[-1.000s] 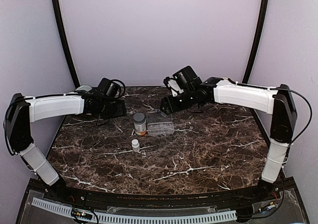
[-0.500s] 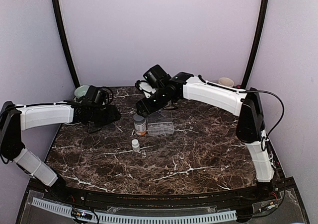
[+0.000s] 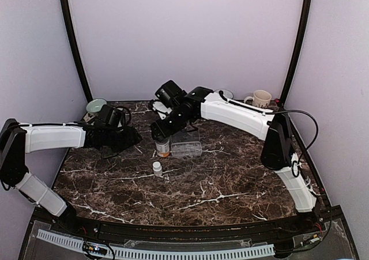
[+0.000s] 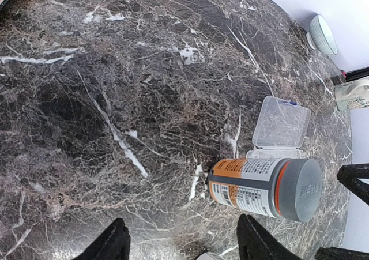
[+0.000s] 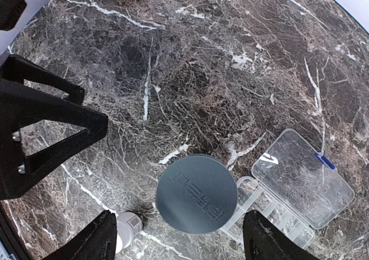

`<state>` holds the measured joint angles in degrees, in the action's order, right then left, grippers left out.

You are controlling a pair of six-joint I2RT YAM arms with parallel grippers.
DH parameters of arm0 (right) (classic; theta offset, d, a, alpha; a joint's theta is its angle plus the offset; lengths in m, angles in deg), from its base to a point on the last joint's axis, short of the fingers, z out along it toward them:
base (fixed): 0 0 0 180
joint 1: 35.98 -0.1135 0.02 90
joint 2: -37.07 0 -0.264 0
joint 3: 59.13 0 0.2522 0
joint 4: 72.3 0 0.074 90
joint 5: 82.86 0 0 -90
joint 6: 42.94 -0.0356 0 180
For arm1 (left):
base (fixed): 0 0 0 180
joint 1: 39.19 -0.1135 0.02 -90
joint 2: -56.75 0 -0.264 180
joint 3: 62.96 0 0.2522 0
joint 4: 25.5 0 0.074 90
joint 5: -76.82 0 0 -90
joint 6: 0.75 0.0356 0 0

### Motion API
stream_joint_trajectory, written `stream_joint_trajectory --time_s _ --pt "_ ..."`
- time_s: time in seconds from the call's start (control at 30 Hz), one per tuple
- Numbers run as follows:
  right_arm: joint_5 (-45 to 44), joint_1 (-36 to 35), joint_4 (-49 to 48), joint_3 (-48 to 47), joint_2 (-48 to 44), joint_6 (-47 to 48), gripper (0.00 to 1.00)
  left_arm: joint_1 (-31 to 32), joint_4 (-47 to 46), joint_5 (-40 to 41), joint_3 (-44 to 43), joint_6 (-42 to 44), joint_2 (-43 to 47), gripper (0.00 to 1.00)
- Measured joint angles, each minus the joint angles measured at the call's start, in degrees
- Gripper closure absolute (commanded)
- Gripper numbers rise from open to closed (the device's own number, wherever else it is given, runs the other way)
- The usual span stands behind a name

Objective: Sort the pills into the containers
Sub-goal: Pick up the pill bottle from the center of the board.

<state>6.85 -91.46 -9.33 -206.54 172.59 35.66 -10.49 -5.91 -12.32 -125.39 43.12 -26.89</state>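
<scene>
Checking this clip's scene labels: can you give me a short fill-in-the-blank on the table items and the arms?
1. The amber bottle is closed with a ___ cap.
2. The lid of the organiser box stands ___.
3. The gripper hanging over the amber bottle, fingers apart, belongs to the ___ arm.
4. Of the two bottles, the one nearer the arm bases is the ___ one.
Missing words: grey; open; right; white.
</scene>
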Motion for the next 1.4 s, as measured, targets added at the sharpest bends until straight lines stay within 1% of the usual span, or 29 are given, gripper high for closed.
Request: stream_joint_trajectory --time_s 0.3,0.53,0.93,1.07,1.2,1.27,1.33,1.4 --pt "-1.9 0.0 1.2 -1.5 3.8 -0.8 0.25 -0.1 -2.0 -2.3 0.4 -0.6 -0.1 0.36" --pt "-2.2 0.0 1.2 -2.7 4.6 -1.1 0.26 -0.1 -2.6 -3.2 0.4 -0.6 -1.3 0.36" --pt "-0.7 0.5 1.0 -4.3 6.4 -1.2 0.32 -0.1 -3.0 -3.5 0.4 -0.6 -2.3 0.37" --pt "-0.6 0.5 1.0 -4.3 7.0 -1.2 0.41 -0.1 -3.0 -3.5 0.4 -0.4 -2.6 0.37" --pt "-0.6 0.5 0.8 -4.3 7.0 -1.3 0.59 -0.1 -3.0 -3.4 0.4 -0.3 -2.7 0.37" --pt "-0.6 0.7 0.4 -4.3 7.0 -1.5 0.70 -0.1 -3.0 -3.4 0.4 -0.3 -2.7 0.36" --pt "-0.6 0.8 0.2 -4.3 7.0 -1.1 0.75 -0.2 -3.0 -3.4 0.4 -0.3 -2.7 0.36" --pt "-0.6 0.8 0.0 -4.2 7.0 -1.1 0.77 -0.3 -3.0 -3.4 0.4 -0.3 -2.7 0.34"
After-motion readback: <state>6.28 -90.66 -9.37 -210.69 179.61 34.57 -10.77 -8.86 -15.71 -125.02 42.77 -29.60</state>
